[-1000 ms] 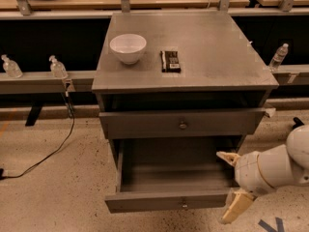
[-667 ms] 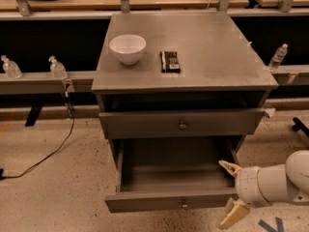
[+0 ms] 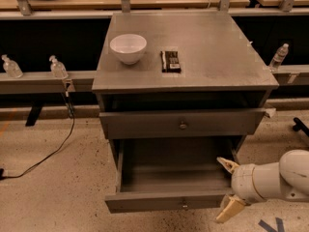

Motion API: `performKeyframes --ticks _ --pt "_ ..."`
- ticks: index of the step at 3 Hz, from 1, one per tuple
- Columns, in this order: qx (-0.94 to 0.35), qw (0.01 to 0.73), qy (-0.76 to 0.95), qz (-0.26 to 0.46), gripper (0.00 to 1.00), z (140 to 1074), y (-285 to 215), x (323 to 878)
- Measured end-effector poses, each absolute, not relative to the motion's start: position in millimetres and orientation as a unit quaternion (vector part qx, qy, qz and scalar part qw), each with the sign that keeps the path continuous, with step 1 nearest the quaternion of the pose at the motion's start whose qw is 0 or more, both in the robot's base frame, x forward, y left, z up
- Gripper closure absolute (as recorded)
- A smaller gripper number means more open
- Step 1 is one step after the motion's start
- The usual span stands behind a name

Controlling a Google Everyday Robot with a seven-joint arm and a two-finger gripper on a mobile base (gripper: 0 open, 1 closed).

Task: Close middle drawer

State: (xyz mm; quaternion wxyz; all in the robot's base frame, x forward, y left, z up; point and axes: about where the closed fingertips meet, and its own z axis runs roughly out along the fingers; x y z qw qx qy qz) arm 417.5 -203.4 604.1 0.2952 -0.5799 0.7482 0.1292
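Observation:
The grey cabinet (image 3: 193,42) has its middle drawer (image 3: 169,203) pulled far out, its empty inside showing and a small round knob on its front. The top drawer (image 3: 145,124) above it stands slightly out. My gripper (image 3: 222,190) is at the drawer's right front corner, fingers open, with one tan fingertip (image 3: 226,164) above the drawer's right side and the other (image 3: 230,210) just past the front panel's right end. It holds nothing.
A white bowl (image 3: 128,48) and a dark flat packet (image 3: 171,61) lie on the cabinet top. Small bottles (image 3: 58,67) stand on rails left and right (image 3: 279,56). A black cable (image 3: 53,151) runs over the floor at left.
My arm has dropped lower at the right. The gripper has stayed by the middle drawer's right front corner. The drawer has not moved.

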Motion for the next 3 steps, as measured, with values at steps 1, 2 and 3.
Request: performKeyframes --ticks 1,2,3 --pt "-0.582 0.314 0.74 0.122 0.0 577.1 -205.5 434.2" --pt "-0.581 0.315 0.742 0.109 0.0 530.2 -208.7 448.6" --pt "-0.572 0.311 0.755 0.079 0.0 495.7 -207.2 457.9"
